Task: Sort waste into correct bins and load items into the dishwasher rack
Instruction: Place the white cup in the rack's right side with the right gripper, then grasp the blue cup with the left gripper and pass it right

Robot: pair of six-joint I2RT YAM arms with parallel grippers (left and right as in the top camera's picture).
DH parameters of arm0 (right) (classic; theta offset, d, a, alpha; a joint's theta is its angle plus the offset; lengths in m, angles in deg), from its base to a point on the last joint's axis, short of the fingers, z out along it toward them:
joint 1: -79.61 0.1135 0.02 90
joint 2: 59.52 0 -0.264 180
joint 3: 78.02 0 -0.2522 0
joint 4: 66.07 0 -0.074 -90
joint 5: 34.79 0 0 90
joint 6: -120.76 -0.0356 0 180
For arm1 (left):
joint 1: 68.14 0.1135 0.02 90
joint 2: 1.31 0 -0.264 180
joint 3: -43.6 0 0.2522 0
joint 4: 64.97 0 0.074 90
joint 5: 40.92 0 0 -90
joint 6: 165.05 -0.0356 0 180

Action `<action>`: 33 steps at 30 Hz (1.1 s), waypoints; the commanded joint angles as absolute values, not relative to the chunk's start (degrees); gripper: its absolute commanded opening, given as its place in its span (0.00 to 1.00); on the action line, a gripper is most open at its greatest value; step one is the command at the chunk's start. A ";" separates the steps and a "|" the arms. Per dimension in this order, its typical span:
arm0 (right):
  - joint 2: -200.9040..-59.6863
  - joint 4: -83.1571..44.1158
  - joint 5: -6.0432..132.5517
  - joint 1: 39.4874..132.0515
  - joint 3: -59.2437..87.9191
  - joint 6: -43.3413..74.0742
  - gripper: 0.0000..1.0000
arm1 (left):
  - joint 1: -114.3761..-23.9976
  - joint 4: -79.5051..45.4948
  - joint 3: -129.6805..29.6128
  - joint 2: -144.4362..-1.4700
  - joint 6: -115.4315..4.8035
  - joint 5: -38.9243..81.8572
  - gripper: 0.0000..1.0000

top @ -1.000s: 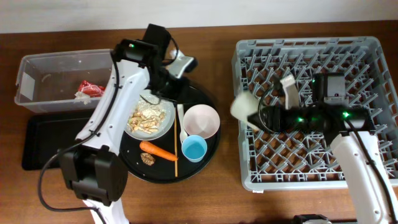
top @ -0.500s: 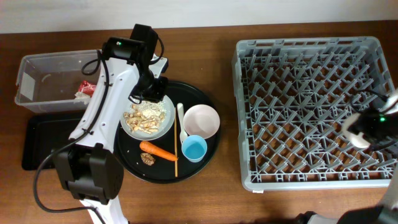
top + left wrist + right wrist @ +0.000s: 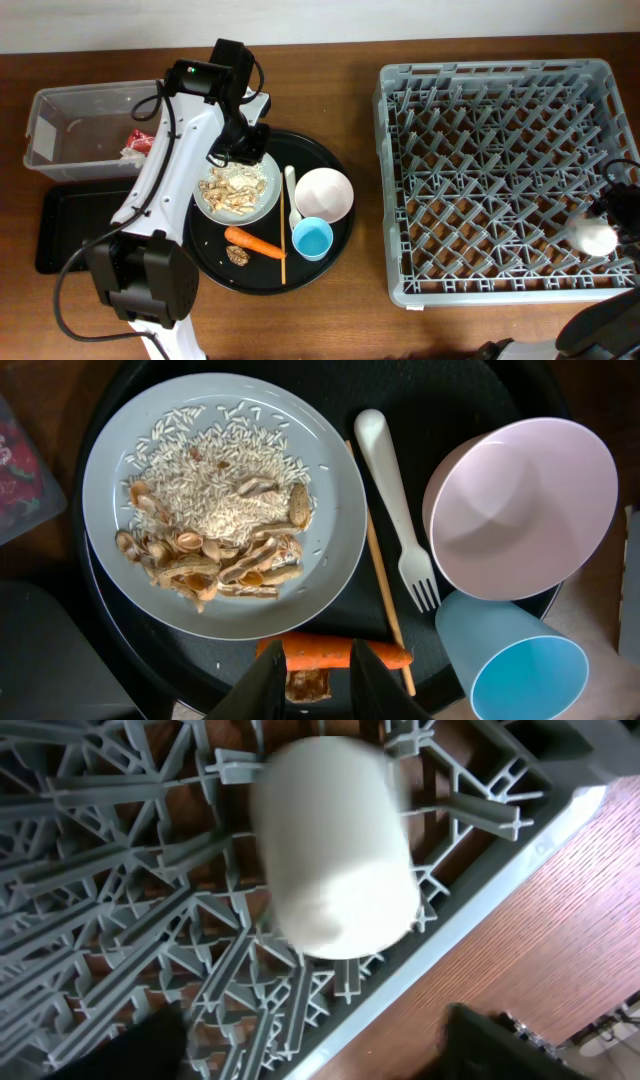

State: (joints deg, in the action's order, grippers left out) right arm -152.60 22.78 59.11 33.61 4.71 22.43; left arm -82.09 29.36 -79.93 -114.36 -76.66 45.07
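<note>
The small orange carrot [image 3: 255,243] lies, in the overhead view, on the round black tray [image 3: 325,165] at 6 o'clock from the plate [image 3: 272,192]. Its long axis runs roughly 9 to 3 o'clock, the thin end dipping toward 4. The left gripper [image 3: 247,150] hangs over the plate's 12 o'clock rim, so the carrot sits toward 6 o'clock from it, with the plate between. In the left wrist view the carrot crosses the bottom of the frame just beyond the fingers [image 3: 268,682], which stand moderately apart with nothing in them. Their gap appears to run along the carrot rather than across it, so a pinch would likely call for a wrist turn. In the right wrist view the right gripper [image 3: 325,1045] faces a corner of the dishwasher rack [image 3: 130,870], its dark fingers seemingly spread wide and empty. A blurred white rounded object [image 3: 335,850] lies ahead, too smeared to identify. The left arm is judged nearer to the carrot.
</note>
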 commanded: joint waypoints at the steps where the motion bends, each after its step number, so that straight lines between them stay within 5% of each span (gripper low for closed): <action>1: -152.71 22.70 59.70 33.45 3.77 22.05 0.89 | -81.90 29.45 -80.57 -114.23 -75.87 45.44 0.22; 5: -152.56 23.46 79.22 34.74 3.77 30.29 0.87 | -81.90 29.69 -80.57 -114.23 -75.89 45.47 0.22; 9: -149.04 23.99 85.21 46.96 3.77 36.59 0.87 | -81.70 31.46 -80.57 -114.23 -75.63 45.49 0.27; 18: -147.46 17.34 79.26 91.49 3.77 32.11 0.89 | -70.42 36.31 -80.57 -114.10 -67.78 45.49 0.28; 24: -154.90 13.60 69.04 108.84 3.77 20.79 0.84 | -63.69 36.42 -80.57 -114.10 -65.95 37.66 0.29; 29: -155.44 14.17 59.51 108.73 3.77 13.71 0.85 | -69.33 39.48 -80.57 -114.10 -69.34 35.94 0.29; 33: -153.65 18.28 59.00 98.57 3.77 13.77 0.86 | -80.61 39.64 -77.97 -114.12 -69.31 35.11 0.29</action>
